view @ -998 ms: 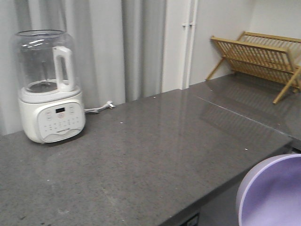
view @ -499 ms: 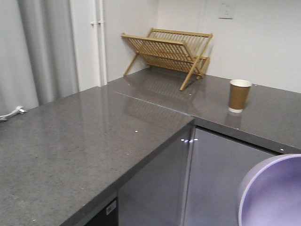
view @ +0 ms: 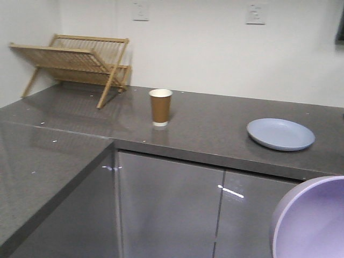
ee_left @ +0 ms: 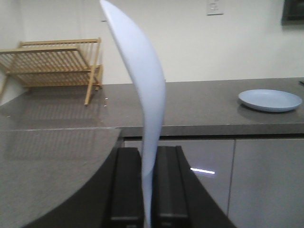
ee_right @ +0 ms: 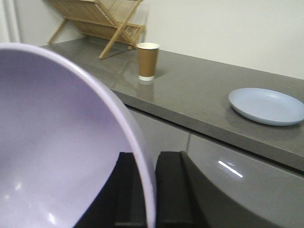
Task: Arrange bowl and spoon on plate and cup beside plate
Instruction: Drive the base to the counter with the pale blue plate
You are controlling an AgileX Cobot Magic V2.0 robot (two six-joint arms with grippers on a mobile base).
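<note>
Left wrist view alone showed left gripper (ee_left: 144, 159) clamping spoon (ee_left: 142, 80); right wrist view alone, right gripper (ee_right: 146, 164) pinching bowl (ee_right: 57, 142) by its rim.

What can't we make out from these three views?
- The bowl: cut off by the front view's bottom-right corner. It overflows the right wrist view, so its outside is unseen.
- The spoon: edge-on in the left wrist view, with its tip cut by the top edge.
- The cup: its inside bottom is not visible in any view.
- Neither the left gripper nor the right gripper shows in the front view.
</note>
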